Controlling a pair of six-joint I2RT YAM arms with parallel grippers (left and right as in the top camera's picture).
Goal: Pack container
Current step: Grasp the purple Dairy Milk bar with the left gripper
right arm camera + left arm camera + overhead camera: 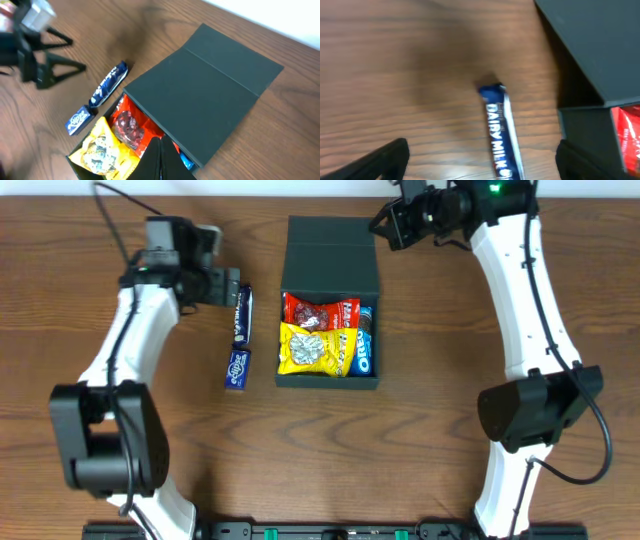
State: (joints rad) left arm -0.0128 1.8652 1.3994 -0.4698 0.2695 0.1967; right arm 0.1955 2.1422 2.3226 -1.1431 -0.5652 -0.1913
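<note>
Overhead: container (330, 250) sits open just beside the pressed-together right fingers (390, 225), three packets (320, 345) already inside. Left fingers (232, 284), spread, hang over the chocolate bar (242, 315) on the counter (420, 430); it and a small blue packet (237, 368) await packing

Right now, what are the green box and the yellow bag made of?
The box is probably cardboard with a matte finish: it looks dull, with a crisp fold across the lid. The yellow bag is likely thin plastic film, a bit shiny and crinkled.

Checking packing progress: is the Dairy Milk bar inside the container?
No, the Dairy Milk bar lies on the table beside the container.
</note>
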